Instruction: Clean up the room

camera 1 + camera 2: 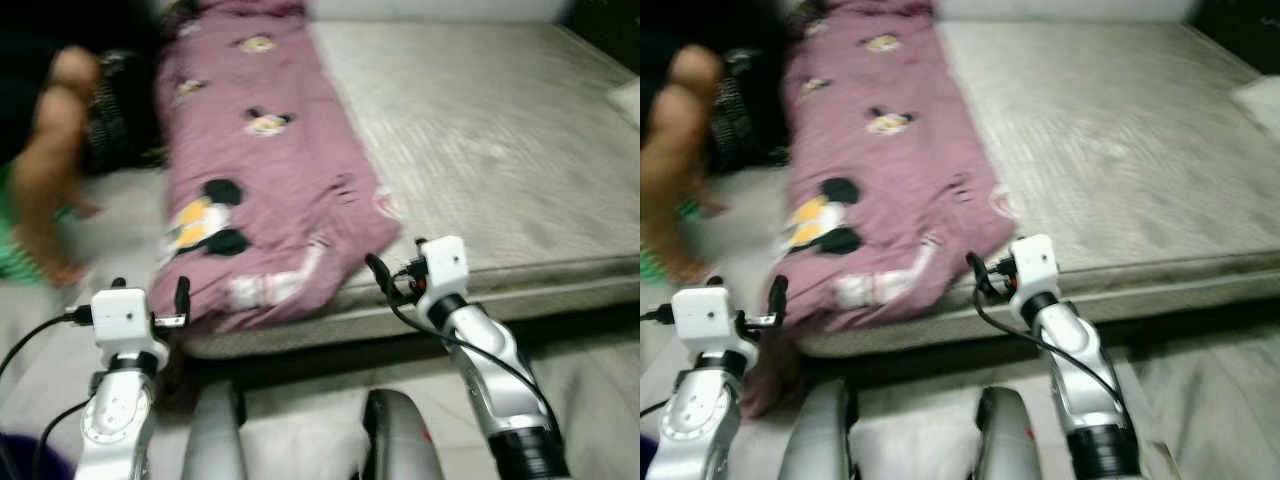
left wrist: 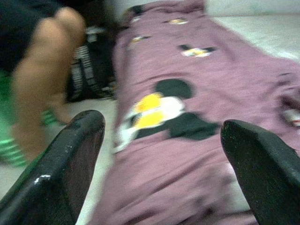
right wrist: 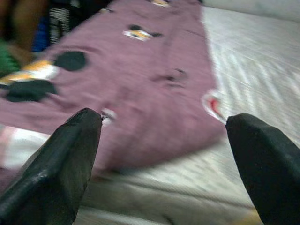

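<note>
A mauve blanket (image 1: 260, 170) printed with cartoon mice lies in a long strip along the left side of a bare grey mattress (image 1: 490, 130), its near end drooping over the mattress edge. My left gripper (image 1: 182, 298) is raised just before that drooping end, open, with nothing between its fingers (image 2: 70, 159). My right gripper (image 1: 385, 278) is held up at the blanket's near right corner, open and empty too; the right wrist view looks along its fingers (image 3: 61, 164) at the blanket (image 3: 140, 89) and mattress (image 3: 253, 70). The pictures are blurred.
A person's bare leg (image 1: 45, 170) and a green object (image 1: 15, 250) are at the left, beside the bed. A dark striped object (image 1: 115, 115) lies on the floor by the blanket. A white pillow corner (image 1: 625, 100) is at the far right.
</note>
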Robot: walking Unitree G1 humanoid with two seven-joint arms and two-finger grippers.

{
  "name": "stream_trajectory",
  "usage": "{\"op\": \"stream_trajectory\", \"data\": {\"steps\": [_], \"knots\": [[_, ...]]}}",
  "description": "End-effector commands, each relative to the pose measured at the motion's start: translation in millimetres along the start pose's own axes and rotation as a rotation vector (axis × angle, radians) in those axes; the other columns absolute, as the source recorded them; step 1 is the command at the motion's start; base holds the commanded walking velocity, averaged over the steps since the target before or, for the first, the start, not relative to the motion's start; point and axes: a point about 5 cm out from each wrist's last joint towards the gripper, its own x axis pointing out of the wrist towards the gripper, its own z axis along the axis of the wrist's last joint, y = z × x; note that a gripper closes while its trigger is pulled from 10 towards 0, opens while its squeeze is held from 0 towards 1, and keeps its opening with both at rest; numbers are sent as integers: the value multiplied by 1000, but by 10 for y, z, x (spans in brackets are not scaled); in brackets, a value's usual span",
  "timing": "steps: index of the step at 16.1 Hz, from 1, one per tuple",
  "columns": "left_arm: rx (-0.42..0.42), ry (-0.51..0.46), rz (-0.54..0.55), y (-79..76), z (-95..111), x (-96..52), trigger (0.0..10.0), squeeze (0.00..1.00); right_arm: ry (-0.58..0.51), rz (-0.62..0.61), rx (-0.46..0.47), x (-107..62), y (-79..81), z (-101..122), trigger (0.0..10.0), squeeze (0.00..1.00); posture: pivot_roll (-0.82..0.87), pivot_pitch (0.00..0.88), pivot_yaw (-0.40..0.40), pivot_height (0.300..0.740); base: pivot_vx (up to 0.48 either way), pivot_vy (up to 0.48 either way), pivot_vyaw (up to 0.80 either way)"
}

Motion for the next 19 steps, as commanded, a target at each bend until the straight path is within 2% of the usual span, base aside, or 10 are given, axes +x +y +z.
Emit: {"op": "stream_trajectory", "data": {"steps": [1, 4, 10, 12, 16, 18, 19], "knots": [[-2, 2, -14, -31, 4, -9, 10000, 0, -1, -10, 5, 5, -27, 18, 10000, 0, -15, 38, -45, 583, 322, 0, 0], [-1, 5, -16, -34, 0, -6, 10000, 0, -1, -9, 9, 8, -26, 15, 10000, 0, -16, 39, -43, 583, 301, 0, 0], [-1, 12, -21, -38, -11, 9, 10000, 0, -6, -3, 11, 19, -23, 19, 10000, 0, -16, 40, -43, 583, 0, 0, 0], [-2, 15, -23, -39, -13, 14, 10000, 0, -10, 20, -29, 25, 9, 32, 10000, 0, -15, 41, -43, 583, 0, 0, 800], [-11, 20, -28, -50, -24, 30, 10000, 0, -2, 12, -12, 42, -15, 23, 10000, 0, -17, 38, -43, 583, 0, 0, 781], [5, 18, -40, -50, -14, 23, 10000, 0, 45, -5, 32, 55, -54, -1, 10000, 0, -25, 42, -37, 583, 0, 0, 0], [19, 2, -32, -34, 26, 33, 10000, 0, 39, -4, 14, 66, -60, 26, 10000, 0, -20, 49, -29, 583, 0, 0, 0]]}}
